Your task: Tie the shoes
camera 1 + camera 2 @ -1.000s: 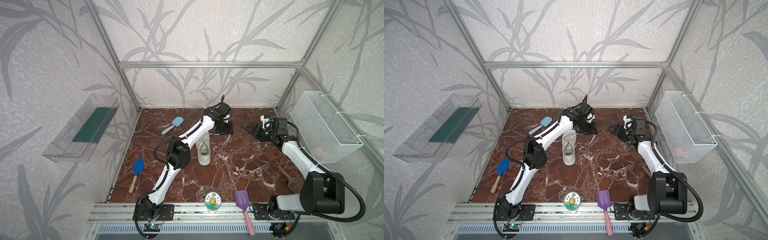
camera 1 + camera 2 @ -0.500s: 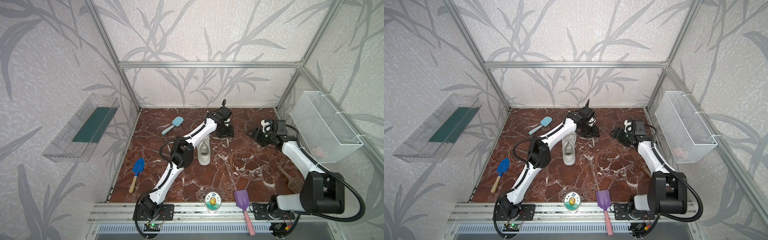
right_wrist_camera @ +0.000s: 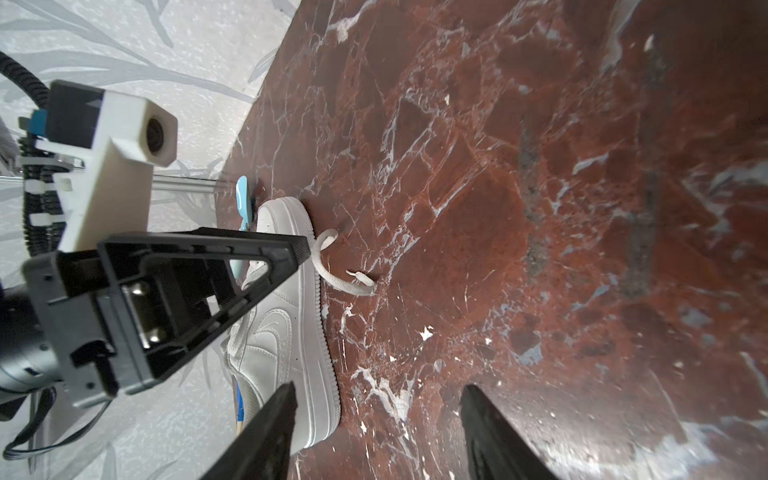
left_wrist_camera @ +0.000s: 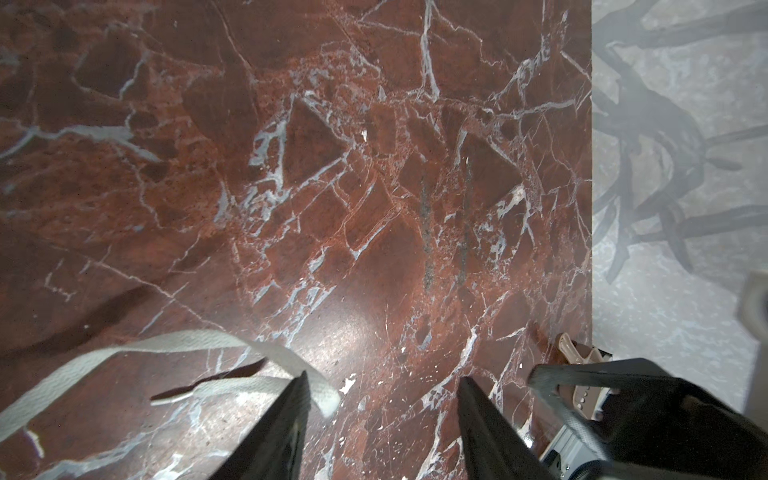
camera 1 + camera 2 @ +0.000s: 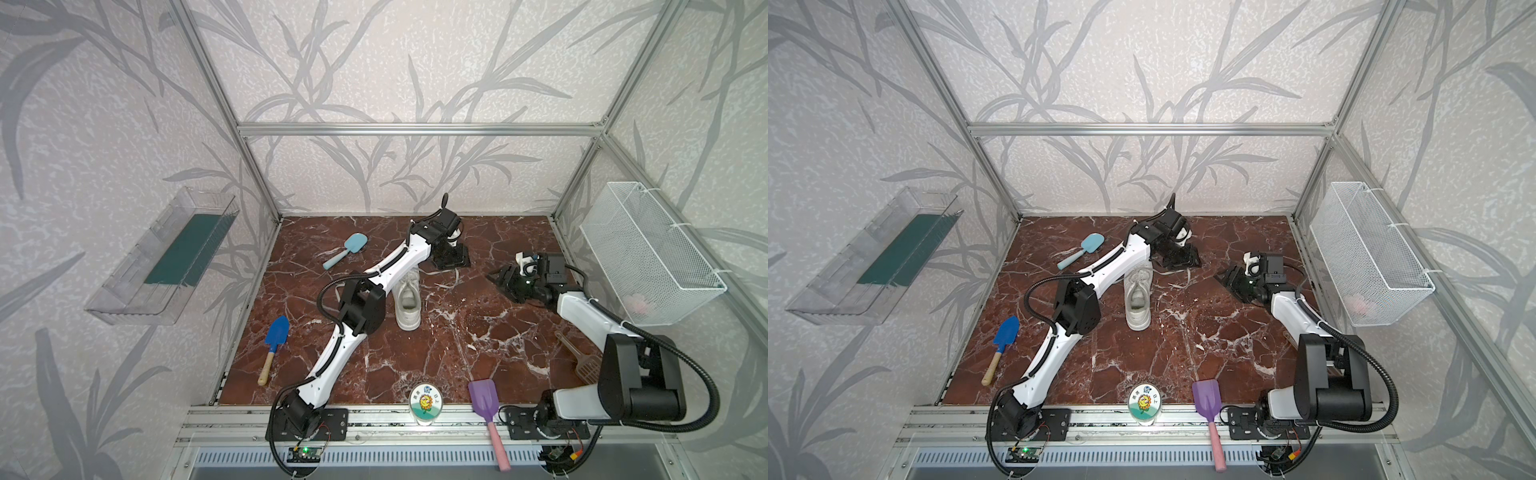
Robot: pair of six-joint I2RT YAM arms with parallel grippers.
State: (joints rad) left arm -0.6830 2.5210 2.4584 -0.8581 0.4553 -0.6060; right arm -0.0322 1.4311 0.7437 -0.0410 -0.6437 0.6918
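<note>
Plainly, the white sneaker (image 5: 407, 301) (image 5: 1138, 301) stood on its sole near the middle of the marble bench (image 5: 457, 353) in both top views. Its heel pointed toward the lower edge of the frame, its upper end was partly hidden behind the left arm, and a loose flat lace (image 4: 187, 337) trailed on the stone to its right. The left tool (image 4: 382, 386) (image 5: 451, 259) hung low just above and right of the sneaker, spread over bare marble, with the lace lying against one fingertip (image 4: 297, 399) but not pinched. The right tool (image 3: 378, 399) (image 5: 505, 278), farther right and apart from the sneaker, was likewise spread and held nothing.
</note>
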